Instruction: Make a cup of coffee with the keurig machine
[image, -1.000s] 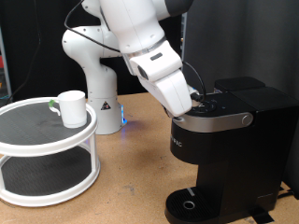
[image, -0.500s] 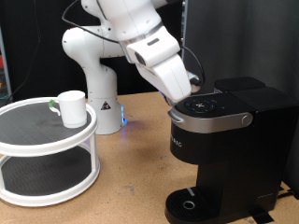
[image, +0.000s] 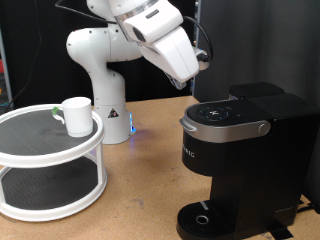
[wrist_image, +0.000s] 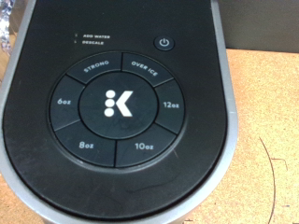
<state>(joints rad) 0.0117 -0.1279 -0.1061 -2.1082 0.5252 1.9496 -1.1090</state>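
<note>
The black keurig machine stands at the exterior view's right with its lid down. Its round button panel fills the wrist view, with a K button in the middle and size buttons around it. The white cup stands on the top tier of a white round shelf at the exterior view's left. My gripper hangs in the air above the machine's top, apart from it. Its fingers are lost against the dark background, and they do not show in the wrist view. Nothing shows between them.
The white robot base stands behind the shelf, with a small blue light on the table beside it. The machine's round drip tray sits at its foot. A wooden tabletop lies between the shelf and the machine.
My gripper has risen from the machine's top panel, up and slightly towards the exterior view's left. The cup and the machine have not moved.
</note>
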